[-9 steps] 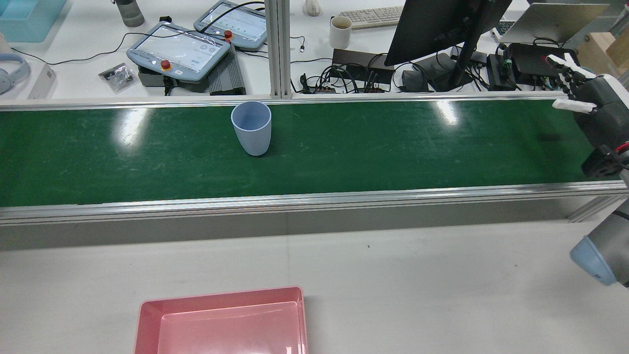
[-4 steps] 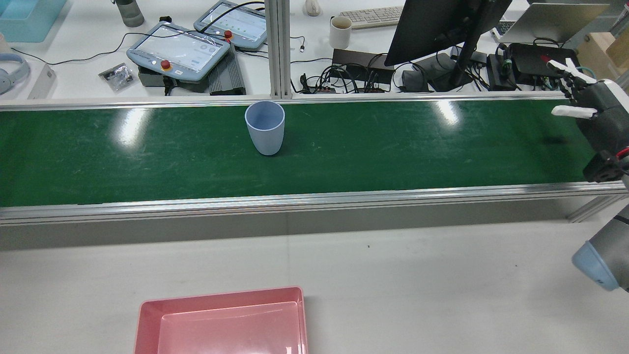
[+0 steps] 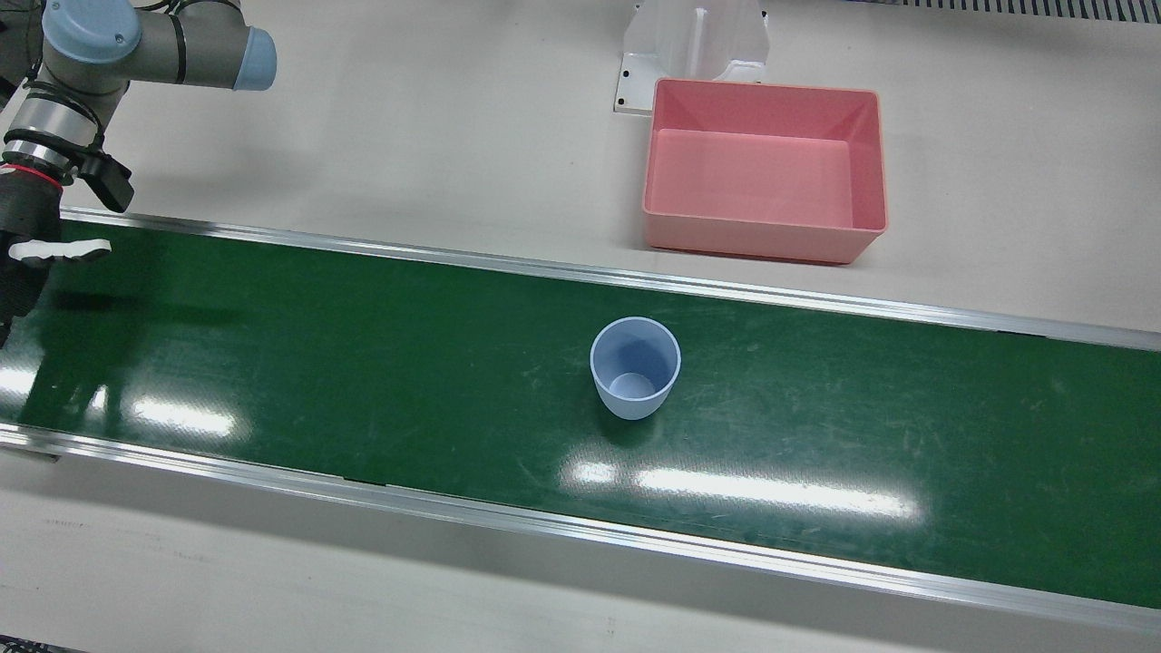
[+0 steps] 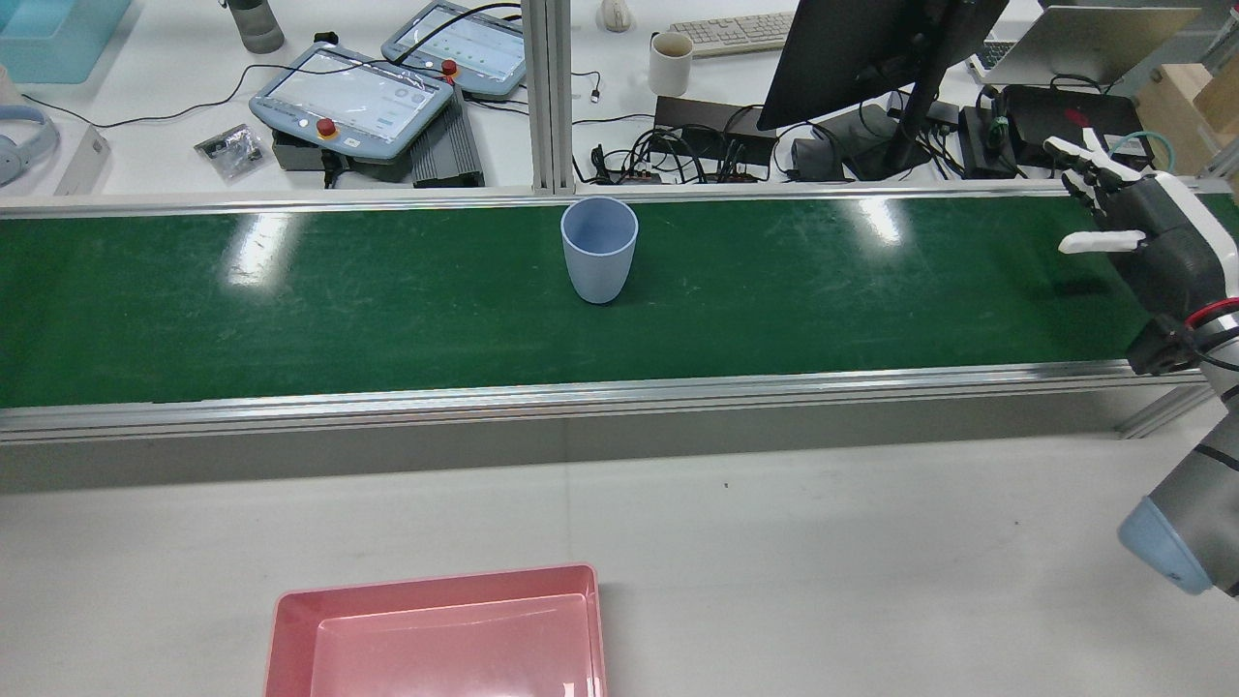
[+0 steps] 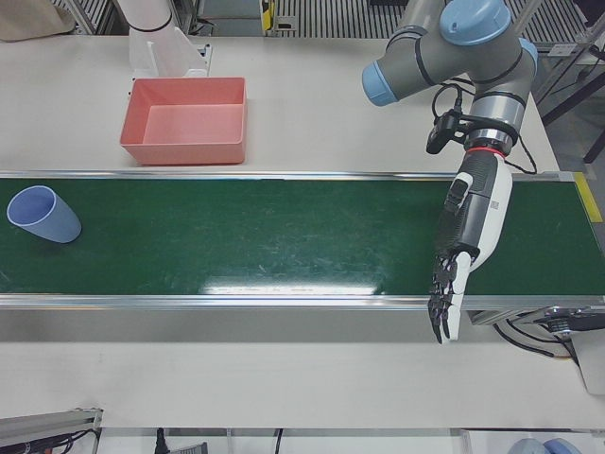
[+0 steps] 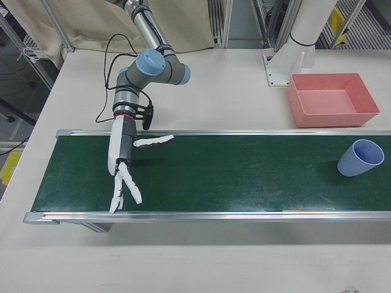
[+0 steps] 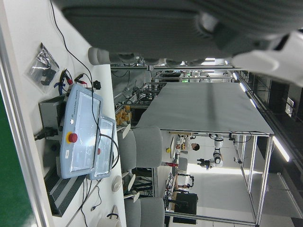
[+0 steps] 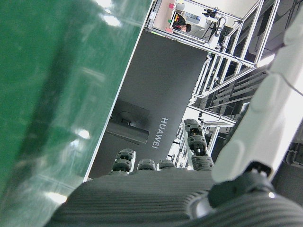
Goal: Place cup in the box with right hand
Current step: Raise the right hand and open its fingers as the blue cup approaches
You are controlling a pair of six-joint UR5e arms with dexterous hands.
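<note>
The cup (image 4: 599,249) stands upright on the green belt (image 4: 290,319), now at upper center of the rear view. Across the last second it has ridden rightward from left of center, toward me. My right hand (image 4: 1128,227) waits at the right edge of that frame, fingers spread and holding nothing, and it has edged slightly inward over the belt. The gap is closing, so I judge the grasp is near. The pink box (image 4: 440,634) sits at bottom left, still without the cup. My left hand (image 5: 465,244) hangs open over the belt in the left-front view.
</note>
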